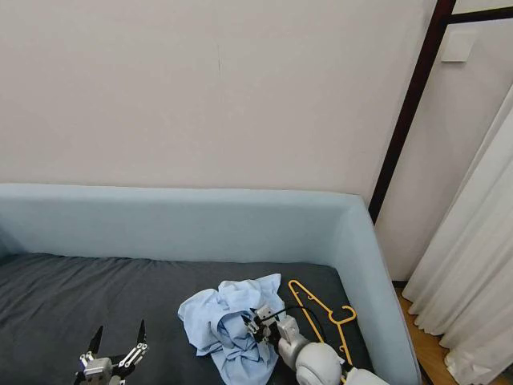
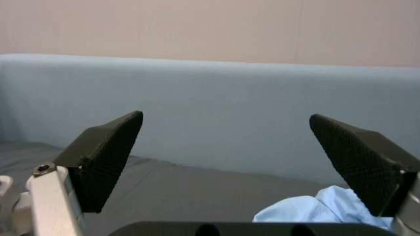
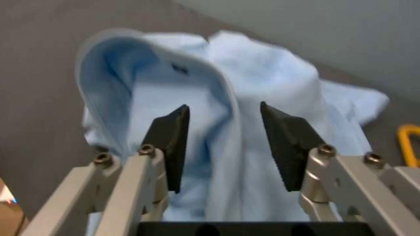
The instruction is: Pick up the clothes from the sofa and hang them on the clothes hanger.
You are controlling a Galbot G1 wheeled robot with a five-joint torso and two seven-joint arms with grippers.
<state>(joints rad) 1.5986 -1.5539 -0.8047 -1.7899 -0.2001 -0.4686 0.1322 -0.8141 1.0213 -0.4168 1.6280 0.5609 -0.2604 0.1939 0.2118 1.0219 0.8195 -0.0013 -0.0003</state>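
I see a pale blue sofa point(image 1: 176, 224) with a dark grey seat cushion point(image 1: 56, 297), set against a plain wall. The clothes point(image 1: 228, 321), a crumpled light blue shirt, lie in a heap on the cushion towards the sofa's right end. An orange hanger point(image 1: 321, 313) lies flat on the cushion just beside the shirt, between it and the sofa's right armrest.

My right end effector point(image 1: 258, 321) is above the shirt's right part. In the right wrist view its two dark fingers point(image 3: 174, 132) are partly open and stand on either side of a raised fold of blue cloth. They have not closed on it, and I cannot tell whether they touch the fabric.

My left end effector point(image 1: 119, 337) hangs over bare cushion, well to the left of the shirt. Its fingers are spread wide and it holds nothing. In the left wrist view a corner of the blue shirt shows near one fingertip.
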